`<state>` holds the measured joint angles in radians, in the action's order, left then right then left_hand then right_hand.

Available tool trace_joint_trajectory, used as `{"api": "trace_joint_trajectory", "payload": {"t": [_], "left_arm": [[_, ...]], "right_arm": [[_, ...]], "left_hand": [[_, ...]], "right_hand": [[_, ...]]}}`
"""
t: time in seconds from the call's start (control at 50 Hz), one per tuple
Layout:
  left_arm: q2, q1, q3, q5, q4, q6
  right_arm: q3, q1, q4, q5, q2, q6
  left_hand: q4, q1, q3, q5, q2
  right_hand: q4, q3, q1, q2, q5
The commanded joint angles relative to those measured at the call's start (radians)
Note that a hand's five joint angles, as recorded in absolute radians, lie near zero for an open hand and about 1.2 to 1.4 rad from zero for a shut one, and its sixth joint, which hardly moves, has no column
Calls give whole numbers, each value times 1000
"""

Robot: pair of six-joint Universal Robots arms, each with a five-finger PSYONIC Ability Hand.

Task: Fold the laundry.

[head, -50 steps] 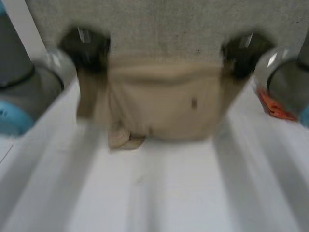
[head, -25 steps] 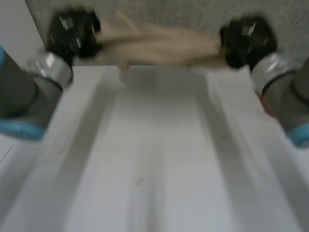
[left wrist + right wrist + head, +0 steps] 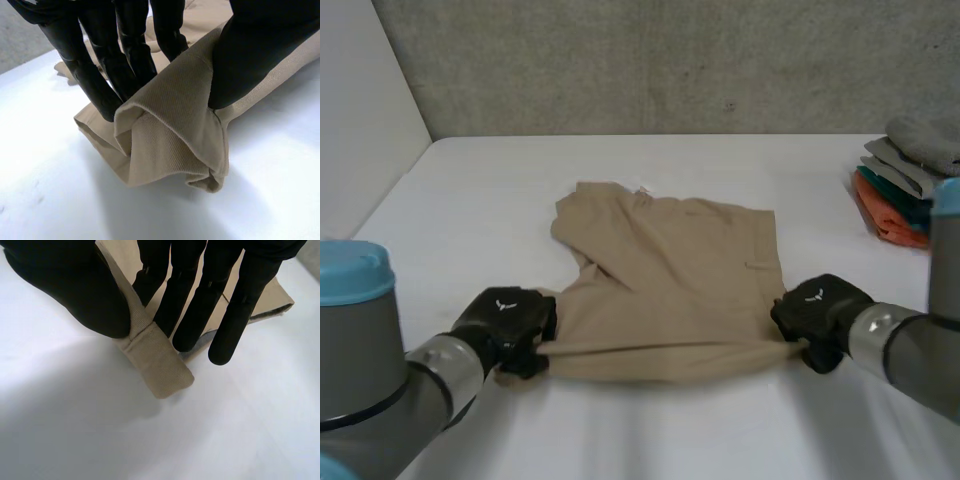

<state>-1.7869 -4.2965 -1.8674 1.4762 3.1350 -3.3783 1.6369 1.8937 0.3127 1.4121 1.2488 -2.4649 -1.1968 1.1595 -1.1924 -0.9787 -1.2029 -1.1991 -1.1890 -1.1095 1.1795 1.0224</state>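
Head view: a tan cloth (image 3: 670,280) is spread at the middle of the table (image 3: 470,190), with its near edge drawn taut between the two hands. The left hand (image 3: 505,322) is clamped on the cloth's corner at 8 o'clock, and the right hand (image 3: 818,308) on the corner at 4 o'clock. A stack (image 3: 905,190) of folded clothes is set well apart at 2 o'clock and is cut off by the frame edge. The cloth's far edge is rumpled at 11 o'clock. What kind of garment it is cannot be told.

Left wrist view: the corner is pinched between the thumb and the fingers (image 3: 87,75) and is bunched into several layers. How many layers are truly held is hidden behind the thumb.

Right wrist view: a narrow hem strip is pinched by the thumb against the fingers (image 3: 205,300), and little cloth is taken into the grasp.

Three risks are judged. The thin right hold could be lost if the edge is lifted fast, which would skew the fold. A loose layer could be dropped from the left bunch. The rumple at 11 o'clock could be folded in as a crease.
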Motion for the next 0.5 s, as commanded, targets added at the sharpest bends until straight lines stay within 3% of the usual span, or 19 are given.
{"api": "trace_joint_trajectory", "payload": {"t": [0.02, 0.1, 0.14, 0.2, 0.22, 0.24, 0.3, 0.4, 0.5], "left_arm": [[92, 49, -4, 4, -254, -39], [98, 89, 17, 7, -409, -104], [96, 101, 33, 15, -478, -133], [96, 107, 50, 13, -460, -142], [93, 107, 60, 10, -425, -139], [90, 104, 65, 13, -406, -138], [77, 65, 79, 21, -322, -133], [61, -18, 88, 6, -213, -130], [9, -95, 111, -62, -103, -125]], "right_arm": [[-3, -16, 362, 2, 73, 173], [-9, -27, 511, -10, 77, 283], [-20, -27, 478, -24, 74, 284], [-26, -22, 415, -28, 69, 238], [-26, -16, 381, -25, 60, 204], [-26, -13, 362, -24, 54, 190], [-20, -2, 315, -25, 37, 140], [-5, -8, 260, -24, 24, 103], [8, -19, 206, -24, 21, 98]], "left_hand": [[-199, 237, -204, -243, -193], [-199, 237, -204, -243, -193], [-199, 237, -204, -243, -193], [-145, 182, -149, -188, -139], [341, -304, 337, 298, 347], [611, -573, 606, 567, 617], [1015, -977, 1010, 971, 1021], [992, -955, 988, 949, 998], [872, -835, 868, 828, 878]], "right_hand": [[-197, -207, -287, 217, 199], [-197, -207, -287, 217, 199], [-197, -207, -287, 217, 199], [-197, -207, -287, 217, 199], [-197, -207, -287, 217, 199], [-197, -207, -287, 217, 199], [-197, -207, -287, 217, 199], [-197, -207, -287, 217, 199], [-197, -207, -287, 217, 199]]}}
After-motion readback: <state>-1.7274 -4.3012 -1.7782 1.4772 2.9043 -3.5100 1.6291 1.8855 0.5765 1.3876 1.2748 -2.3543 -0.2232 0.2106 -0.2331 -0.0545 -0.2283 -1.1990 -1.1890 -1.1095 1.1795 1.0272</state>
